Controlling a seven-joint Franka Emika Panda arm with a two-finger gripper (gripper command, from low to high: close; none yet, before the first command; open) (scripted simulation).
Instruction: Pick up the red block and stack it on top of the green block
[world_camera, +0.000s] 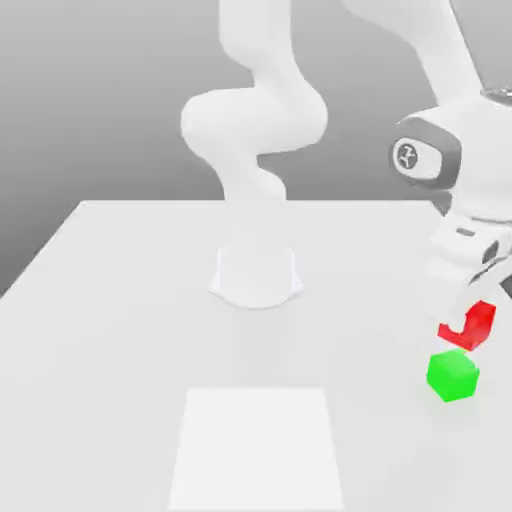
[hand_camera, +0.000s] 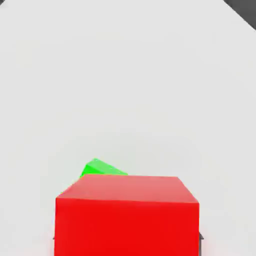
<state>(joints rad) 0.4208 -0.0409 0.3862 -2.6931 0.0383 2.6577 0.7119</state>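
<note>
Gripper (world_camera: 468, 312) clamped on the red block (world_camera: 472, 325), held in the air at the exterior view's right, just above the green block (world_camera: 453, 376) and apart from it. Green block resting on the white counter (world_camera: 120, 330), near its right edge. In the hand view, red block (hand_camera: 127, 217) covering most of the green block (hand_camera: 100, 168).

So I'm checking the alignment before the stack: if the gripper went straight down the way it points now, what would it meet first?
Probably the green block: the gripper, shut on the red block, hangs just above it. Depth is unclear, so it might land off-centre.
</note>
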